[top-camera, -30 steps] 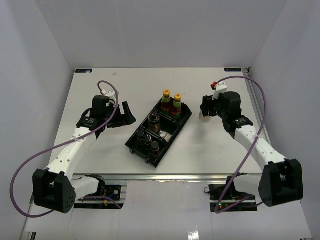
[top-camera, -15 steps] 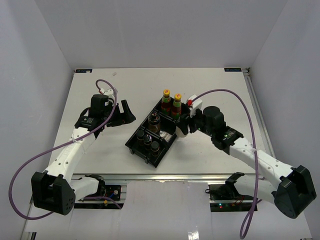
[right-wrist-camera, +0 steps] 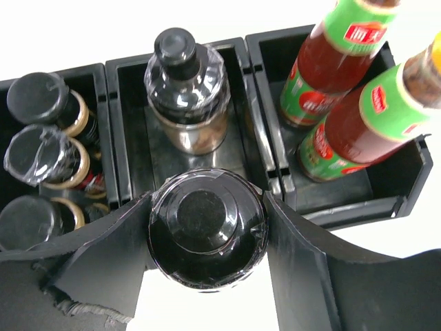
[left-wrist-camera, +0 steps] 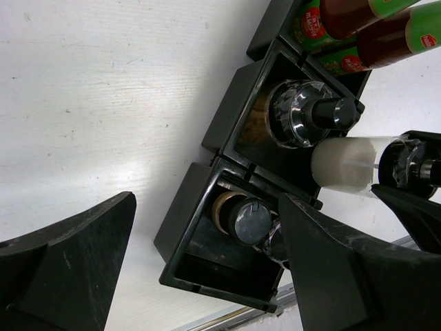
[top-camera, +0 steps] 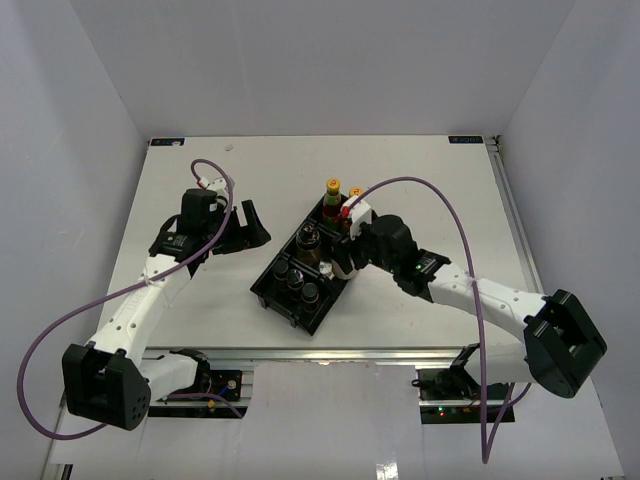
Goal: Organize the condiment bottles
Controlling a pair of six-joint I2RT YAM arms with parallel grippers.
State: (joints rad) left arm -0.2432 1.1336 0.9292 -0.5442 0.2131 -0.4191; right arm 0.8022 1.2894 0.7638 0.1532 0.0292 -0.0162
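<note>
My right gripper (top-camera: 345,256) is shut on the cream-bodied bottle with the black top (right-wrist-camera: 207,238), held at the right-hand rim of the middle compartment of the black divided tray (top-camera: 262,291); its cream body shows in the left wrist view (left-wrist-camera: 348,164). In that compartment stands a clear-wrapped bottle with a black cap (right-wrist-camera: 186,89). Two red-sauce bottles (right-wrist-camera: 331,62) lean in the far compartment. Three dark jars (right-wrist-camera: 45,148) fill the near compartment. My left gripper (top-camera: 255,228) is open and empty, left of the tray.
The tray lies diagonally in the middle of the white table. The table's front edge with a metal rail (top-camera: 330,352) runs close to the tray's near corner. White walls enclose the back and sides.
My right arm has swung left from the right side of the table, carrying the cream bottle to the tray's middle compartment. The left arm has barely moved.
</note>
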